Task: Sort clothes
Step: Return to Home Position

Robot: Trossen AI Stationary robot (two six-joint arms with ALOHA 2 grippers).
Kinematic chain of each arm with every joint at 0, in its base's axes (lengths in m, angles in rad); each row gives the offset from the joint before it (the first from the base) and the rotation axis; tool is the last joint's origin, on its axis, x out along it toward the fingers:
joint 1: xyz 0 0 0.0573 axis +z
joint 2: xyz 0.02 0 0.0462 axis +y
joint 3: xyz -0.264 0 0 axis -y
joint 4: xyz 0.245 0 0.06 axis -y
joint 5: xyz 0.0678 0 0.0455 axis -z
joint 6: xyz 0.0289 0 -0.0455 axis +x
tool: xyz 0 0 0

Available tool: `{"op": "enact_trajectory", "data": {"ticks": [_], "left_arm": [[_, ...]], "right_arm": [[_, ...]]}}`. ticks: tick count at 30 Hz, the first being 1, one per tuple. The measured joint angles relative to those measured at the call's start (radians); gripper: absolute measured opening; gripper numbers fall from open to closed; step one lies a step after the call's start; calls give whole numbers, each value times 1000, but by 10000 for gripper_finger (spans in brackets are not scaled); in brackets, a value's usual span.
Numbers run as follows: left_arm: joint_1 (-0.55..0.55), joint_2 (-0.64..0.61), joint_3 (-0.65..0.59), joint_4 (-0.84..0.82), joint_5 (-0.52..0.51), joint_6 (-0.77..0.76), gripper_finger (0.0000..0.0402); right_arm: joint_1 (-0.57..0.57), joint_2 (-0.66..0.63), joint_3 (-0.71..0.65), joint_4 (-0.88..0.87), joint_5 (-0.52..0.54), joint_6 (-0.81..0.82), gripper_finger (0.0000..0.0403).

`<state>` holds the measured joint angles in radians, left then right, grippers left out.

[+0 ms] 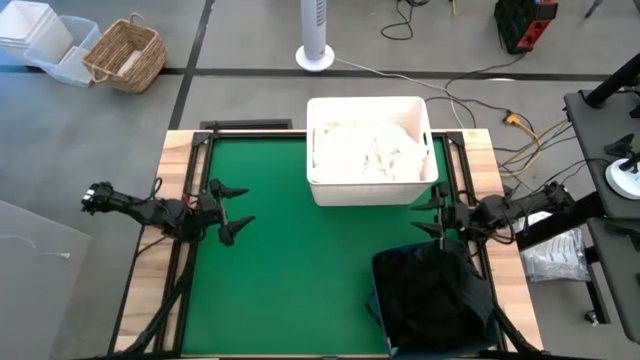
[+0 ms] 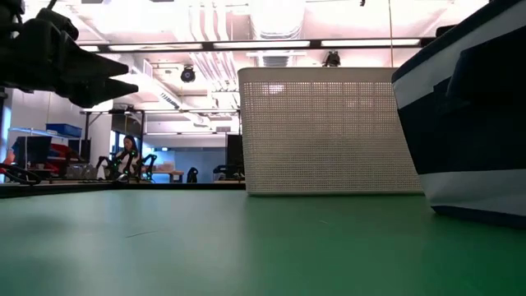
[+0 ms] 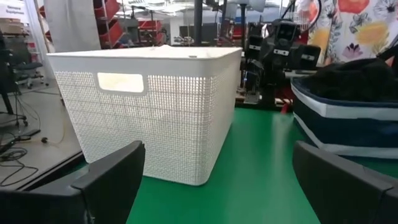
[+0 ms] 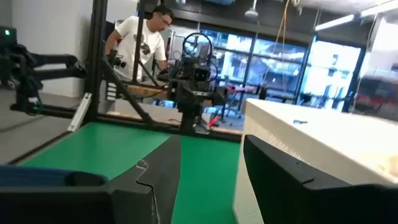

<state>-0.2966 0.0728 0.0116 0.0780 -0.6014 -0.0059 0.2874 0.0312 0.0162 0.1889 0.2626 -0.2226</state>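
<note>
White clothes (image 1: 367,150) lie piled inside the white plastic bin (image 1: 330,189) at the far middle of the green mat. Dark clothes (image 1: 428,290) fill the navy fabric bin (image 1: 378,305) at the near right; they show as a dark heap (image 3: 357,78) in the left wrist view. My left gripper (image 1: 238,208) hovers open over the mat's left side, pointing right at the bins. My right gripper (image 1: 434,214) hovers open at the right edge, between the two bins, pointing left. Neither holds anything.
The green mat (image 1: 290,270) lies bare between the grippers and toward the near left. A wooden border and black rails (image 1: 185,180) frame it. Beyond the table a person (image 4: 144,43) stands; a wicker basket (image 1: 125,55), a fan base (image 1: 315,57) and cables sit on the floor.
</note>
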Motion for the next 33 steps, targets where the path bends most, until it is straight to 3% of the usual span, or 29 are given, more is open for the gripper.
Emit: {"op": "enact_trajectory", "data": {"ticks": [11, 25, 33], "left_arm": [[0, 27, 0, -1, 1, 0, 378], [0, 32, 0, -2, 1, 0, 378], [0, 32, 0, -3, 2, 0, 378]], "right_arm": [[0, 11, 0, -4, 0, 226, 160], [0, 11, 0, -5, 0, 231, 180], [0, 11, 0, -5, 0, 230, 172]]}}
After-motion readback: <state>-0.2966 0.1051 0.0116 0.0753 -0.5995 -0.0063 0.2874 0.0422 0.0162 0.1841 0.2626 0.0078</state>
